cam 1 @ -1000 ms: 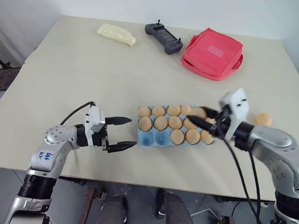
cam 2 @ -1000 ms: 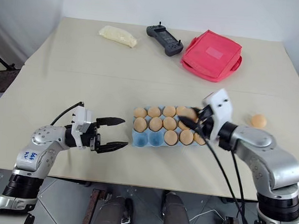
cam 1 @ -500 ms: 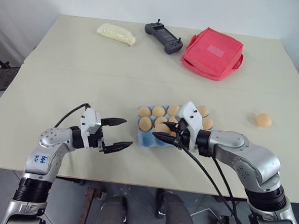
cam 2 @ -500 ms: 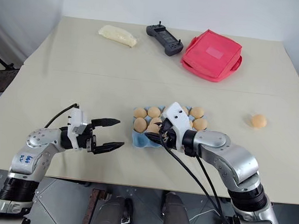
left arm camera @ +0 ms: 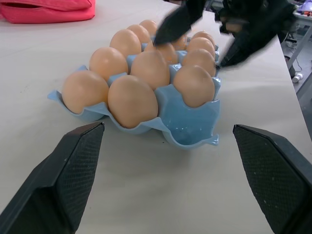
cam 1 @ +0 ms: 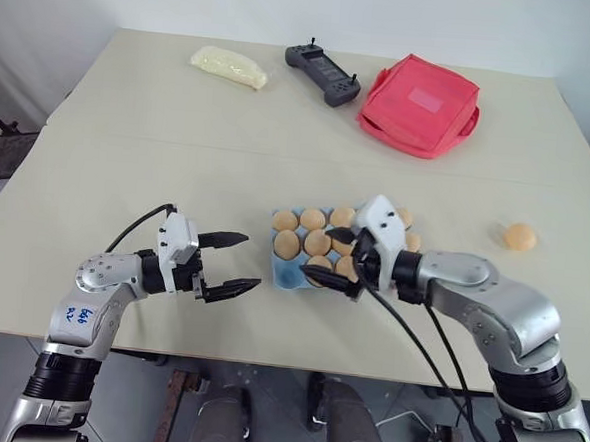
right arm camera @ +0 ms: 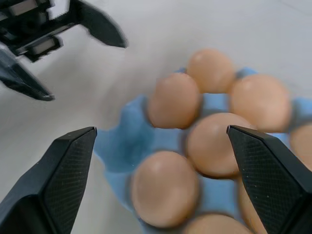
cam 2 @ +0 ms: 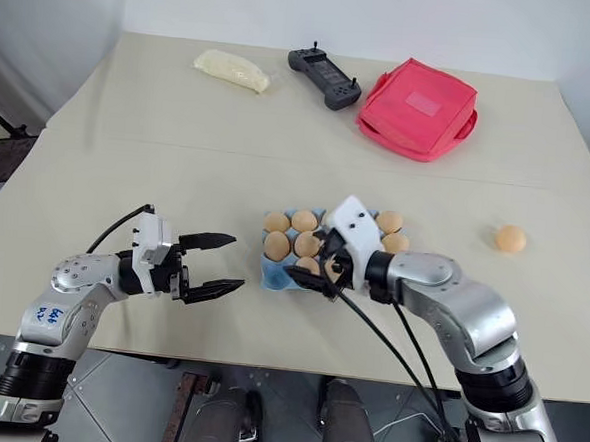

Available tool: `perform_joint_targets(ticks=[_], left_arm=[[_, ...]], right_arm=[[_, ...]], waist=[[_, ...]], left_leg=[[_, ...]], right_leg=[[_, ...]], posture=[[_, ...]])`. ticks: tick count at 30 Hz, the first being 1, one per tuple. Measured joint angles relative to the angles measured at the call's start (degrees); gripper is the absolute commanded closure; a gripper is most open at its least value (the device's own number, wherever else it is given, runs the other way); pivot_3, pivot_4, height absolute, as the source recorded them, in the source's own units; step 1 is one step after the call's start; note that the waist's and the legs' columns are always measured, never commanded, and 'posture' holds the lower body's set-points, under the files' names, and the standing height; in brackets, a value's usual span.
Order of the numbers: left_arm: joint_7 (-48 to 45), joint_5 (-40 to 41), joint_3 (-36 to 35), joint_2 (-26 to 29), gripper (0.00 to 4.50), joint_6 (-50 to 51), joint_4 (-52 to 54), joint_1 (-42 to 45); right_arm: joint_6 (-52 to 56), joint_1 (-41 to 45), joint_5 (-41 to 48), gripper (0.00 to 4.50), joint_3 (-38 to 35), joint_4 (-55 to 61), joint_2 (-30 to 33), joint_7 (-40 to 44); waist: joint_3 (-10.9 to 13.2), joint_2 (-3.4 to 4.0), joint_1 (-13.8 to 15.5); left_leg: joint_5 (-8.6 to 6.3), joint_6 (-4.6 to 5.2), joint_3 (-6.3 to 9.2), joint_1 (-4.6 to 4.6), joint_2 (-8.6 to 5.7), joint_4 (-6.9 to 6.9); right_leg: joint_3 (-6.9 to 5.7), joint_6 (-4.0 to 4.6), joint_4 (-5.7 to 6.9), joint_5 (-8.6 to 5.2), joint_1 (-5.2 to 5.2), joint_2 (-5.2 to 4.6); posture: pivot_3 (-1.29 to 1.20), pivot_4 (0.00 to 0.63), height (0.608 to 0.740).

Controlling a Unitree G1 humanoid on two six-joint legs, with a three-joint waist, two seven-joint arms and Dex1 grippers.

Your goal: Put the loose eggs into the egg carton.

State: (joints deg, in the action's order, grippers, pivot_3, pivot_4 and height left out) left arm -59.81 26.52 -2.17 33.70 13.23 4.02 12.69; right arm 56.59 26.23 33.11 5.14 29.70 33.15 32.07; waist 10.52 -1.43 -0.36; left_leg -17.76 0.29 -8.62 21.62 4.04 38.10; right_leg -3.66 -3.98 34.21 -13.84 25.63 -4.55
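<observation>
The egg carton [cam 1: 290, 267] is seen near the front middle of the pale surface [cam 1: 160, 143], with almost every cup filled by an egg; one corner cup, at the end facing the left claw, is seen empty in the left wrist view. One loose egg [cam 1: 519, 236] is left on the surface well apart from the carton, toward the right edge. The right claw [cam 1: 334, 258] is held just above the carton's near-left end, its two black fingers spread wide with nothing between them. The left claw [cam 1: 235, 262] is held level just beside the carton's left end, its fingers likewise parted and empty. At the far side of the surface a red padded bag [cam 1: 419, 105], a black handheld controller [cam 1: 322, 74] and a pale yellow packet [cam 1: 228, 67] are set.
</observation>
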Motion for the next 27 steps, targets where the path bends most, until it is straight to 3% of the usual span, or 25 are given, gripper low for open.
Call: perform_joint_targets(ticks=[3, 10, 17, 27], left_arm=[[-0.31, 0.01, 0.1, -0.08, 0.0, -0.1, -0.24, 0.48], [-1.02, 0.0, 0.63, -0.66, 0.0, -0.26, -1.65, 2.17], [-2.41, -0.01, 0.35, -1.51, 0.0, -3.05, -3.63, 2.45], [-5.04, 0.08, -0.3, 1.15, 0.0, -4.54, -4.58, -1.18]], right_arm=[[-0.35, -2.48, 1.7, 0.03, -7.54, 1.59, 4.39, 1.53], [-3.76, -20.19, 0.91, 0.03, -25.45, -0.56, 14.17, 6.13], [-7.06, -32.64, -0.5, 0.03, -39.91, -5.71, 13.13, 6.42], [-7.96, -35.71, -0.39, 0.03, -46.02, -7.43, 9.38, 2.25]], waist=[[0.0, 0.0, 0.38], [0.0, 0.0, 0.41], [0.0, 0.0, 0.25], [-0.01, 0.02, 0.14]], left_leg=[[-0.04, 0.01, 0.04, 0.04, -0.02, -0.05], [-0.18, 0.15, 0.06, 0.36, -0.22, 0.0], [-0.14, 0.15, 0.07, 0.27, -0.21, 0.06], [-0.1, 0.16, 0.01, 0.2, -0.19, 0.05]], right_leg=[[-0.08, 0.0, -0.12, 0.0, -0.02, 0.01], [-0.29, -0.07, -0.38, 0.04, 0.06, 0.01], [-0.31, -0.09, -0.3, 0.05, 0.01, 0.04], [-0.19, -0.07, -0.28, 0.04, 0.01, 0.03]], posture=[[0.0, 0.15, 0.74], [0.0, 0.15, 0.74], [0.0, 0.15, 0.74], [0.0, 0.15, 0.74]])
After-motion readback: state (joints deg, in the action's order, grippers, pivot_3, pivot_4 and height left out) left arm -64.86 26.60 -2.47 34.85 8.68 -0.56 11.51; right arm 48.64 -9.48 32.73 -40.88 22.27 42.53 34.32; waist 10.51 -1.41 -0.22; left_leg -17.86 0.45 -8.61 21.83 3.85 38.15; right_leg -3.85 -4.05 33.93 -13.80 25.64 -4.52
